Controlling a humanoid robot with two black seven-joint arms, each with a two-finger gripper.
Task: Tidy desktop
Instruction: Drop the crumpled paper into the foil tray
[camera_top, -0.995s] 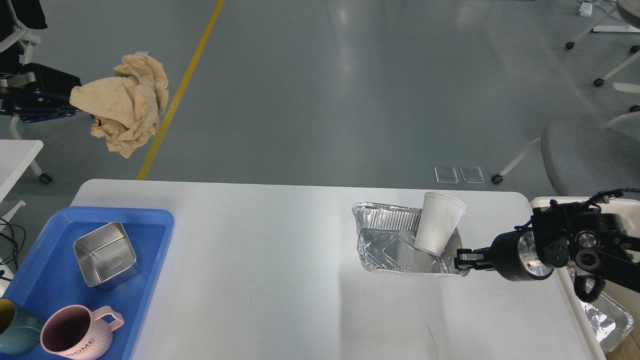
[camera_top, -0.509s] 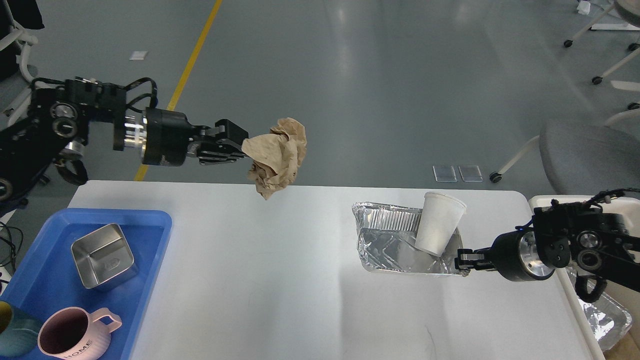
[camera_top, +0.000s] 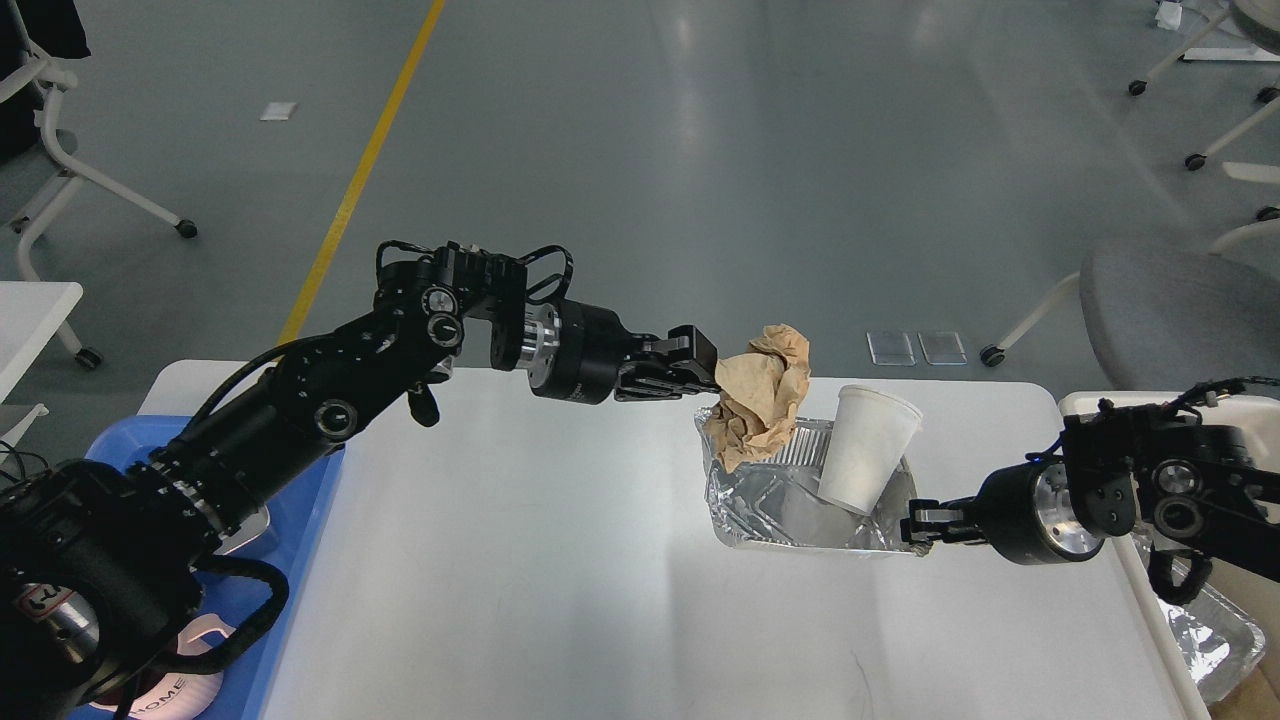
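The white desktop (camera_top: 520, 580) fills the lower part of the head view. A foil tray (camera_top: 790, 505) is held up above it right of centre, with a white paper cup (camera_top: 865, 450) leaning inside. My left gripper (camera_top: 708, 377) is shut on a crumpled brown paper wad (camera_top: 758, 395) that hangs over the tray's far left corner. My right gripper (camera_top: 915, 523) is shut on the tray's near right rim.
A blue tray (camera_top: 300, 480) lies at the left edge, mostly hidden by my left arm, with a pink mug (camera_top: 165, 690) partly showing. A cream bin (camera_top: 1100, 405) stands at the right edge holding another foil tray (camera_top: 1215, 630). A grey chair (camera_top: 1180, 310) stands beyond.
My left arm has swung right, carrying the paper wad from far left to above the foil tray. The right gripper stayed on the tray rim, and the tray tilted slightly.
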